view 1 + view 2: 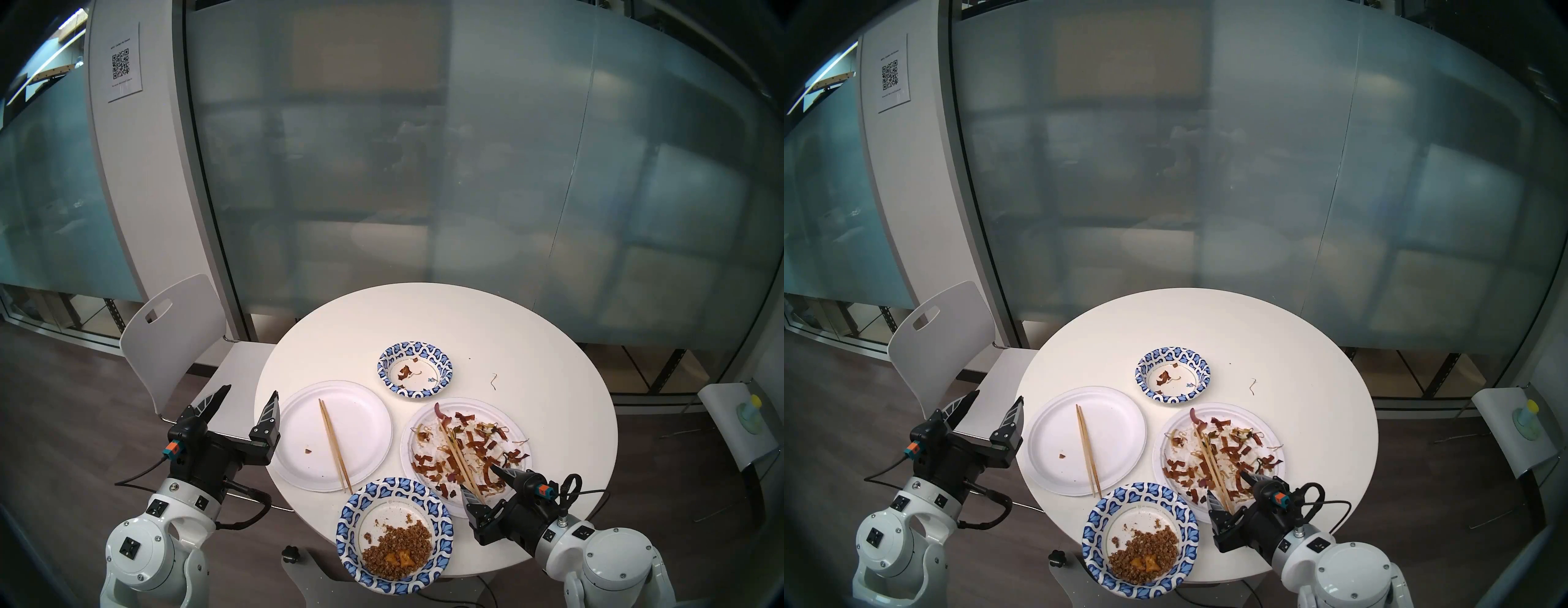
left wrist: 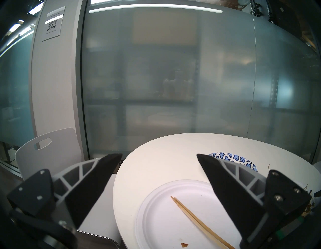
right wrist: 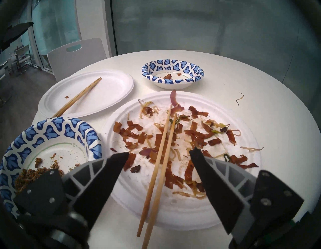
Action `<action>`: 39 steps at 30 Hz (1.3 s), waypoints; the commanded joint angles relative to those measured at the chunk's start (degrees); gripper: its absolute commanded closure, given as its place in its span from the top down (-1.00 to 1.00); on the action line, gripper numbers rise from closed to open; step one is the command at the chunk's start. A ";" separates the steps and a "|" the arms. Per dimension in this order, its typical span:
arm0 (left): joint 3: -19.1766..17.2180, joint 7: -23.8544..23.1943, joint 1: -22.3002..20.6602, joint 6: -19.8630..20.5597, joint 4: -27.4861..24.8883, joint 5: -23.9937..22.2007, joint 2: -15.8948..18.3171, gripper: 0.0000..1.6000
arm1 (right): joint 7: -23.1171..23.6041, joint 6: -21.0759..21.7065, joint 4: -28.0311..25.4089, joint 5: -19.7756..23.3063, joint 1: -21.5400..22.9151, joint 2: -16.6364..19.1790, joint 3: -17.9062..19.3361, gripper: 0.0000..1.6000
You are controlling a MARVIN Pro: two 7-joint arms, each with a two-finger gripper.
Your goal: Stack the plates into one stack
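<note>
Nearest my right wrist camera, my right gripper (image 3: 159, 153) fills the bottom of the frame, its jaws apart and empty, straddling a pair of chopsticks (image 3: 160, 156) that runs up the middle of the frame. They lie on the food-strewn white plate (image 3: 224, 210) at centre, among brown noodle scraps.

At lower left sits a blue-patterned bowl with grain leftovers (image 3: 86, 133), just beside that plate. At upper left lies the cleaner white plate (image 3: 114, 90), bearing a second pair of chopsticks (image 3: 78, 97). Top centre holds the far blue-patterned bowl (image 3: 172, 71). All four dishes lie apart on the round table (image 3: 260, 78); no stack exists yet.

I judge the step to be clearing the chopsticks so the plates can nest. Next I must lower, close on both sticks together, and lift without dragging food.

In the head view, my right arm reaches from lower right, tilted downward. My left gripper (image 1: 248, 399), at centre left, points level beside the table edge, jaws wide apart, holding nothing.
</note>
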 commanded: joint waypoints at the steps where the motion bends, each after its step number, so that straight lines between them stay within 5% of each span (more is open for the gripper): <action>1: -0.04 0.02 0.06 -0.07 -1.15 0.00 -0.03 1.00 | 1.76 0.87 -0.11 1.11 3.07 0.83 0.32 0.95; 39: -0.05 0.02 0.07 -0.06 -1.16 0.01 -0.04 1.00 | 8.51 12.59 5.91 -3.49 13.79 5.82 -4.00 0.81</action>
